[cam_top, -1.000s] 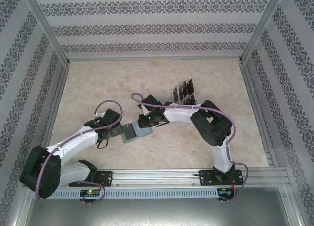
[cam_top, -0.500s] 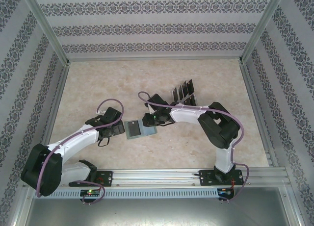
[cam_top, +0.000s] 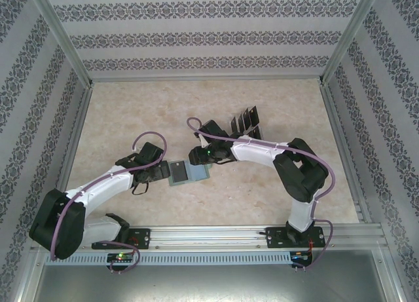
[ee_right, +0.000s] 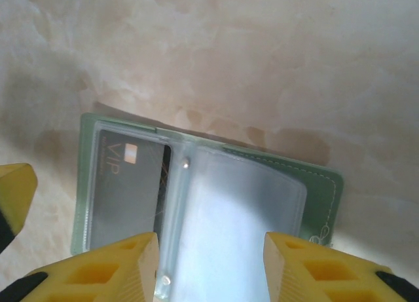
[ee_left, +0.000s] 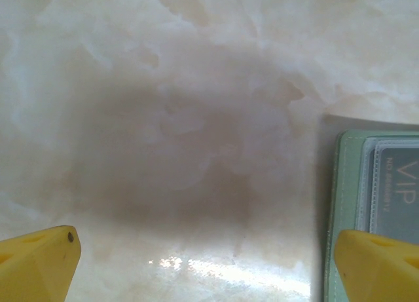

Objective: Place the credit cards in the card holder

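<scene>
Hovering over the card holder [ee_right: 321, 190], right gripper [ee_right: 209, 249] jaws half-open and empty, left gripper [ee_left: 209, 249] jaws wide; 1 card [ee_right: 127, 190] pocketed, so fetching another from the credit cards [cam_top: 244, 123] looks next.

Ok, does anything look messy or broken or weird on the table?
Nothing looks broken or spilled. The card holder lies open, a little crooked on the table. One credit card sits in a clear sleeve; the sleeve beside it is empty. The other credit cards stand in a row farther back.
</scene>
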